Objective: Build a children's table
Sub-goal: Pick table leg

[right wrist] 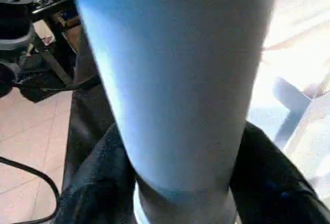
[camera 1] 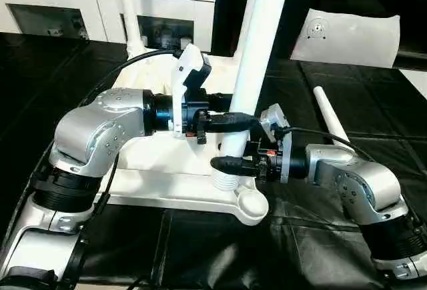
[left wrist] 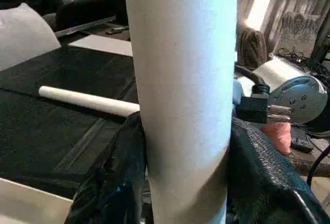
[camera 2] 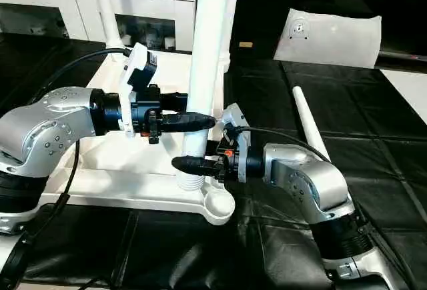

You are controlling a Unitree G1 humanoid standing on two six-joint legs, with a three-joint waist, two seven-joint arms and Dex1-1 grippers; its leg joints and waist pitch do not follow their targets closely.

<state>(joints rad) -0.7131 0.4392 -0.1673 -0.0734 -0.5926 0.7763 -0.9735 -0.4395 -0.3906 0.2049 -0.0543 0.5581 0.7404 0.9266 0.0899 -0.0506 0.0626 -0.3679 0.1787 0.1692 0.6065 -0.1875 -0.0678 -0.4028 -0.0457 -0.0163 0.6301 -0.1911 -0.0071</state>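
So we had both grippers on one upright leg (camera 1: pixel 257 57): our left gripper (camera 1: pixel 230 121) clamped it higher up, our right gripper (camera 1: pixel 232 164) clamped it just below, near the ribbed foot. That leg stood at the near edge of the upturned tabletop (camera 1: pixel 167 163), just beside an open corner socket (camera 1: pixel 252 203). Another leg (camera 1: pixel 127 10) stood at the far corner, and a spare leg (camera 1: pixel 331 123) lay on the black floor mat (camera 1: pixel 373 97) to our right.

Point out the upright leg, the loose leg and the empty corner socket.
Upright leg (camera 1: pixel 257 50): left eye view, mid-shaft.
Loose leg (camera 1: pixel 330 120): left eye view, upper shaft, lying on the black mat.
Corner socket (camera 1: pixel 250 203): left eye view, its round bowl.
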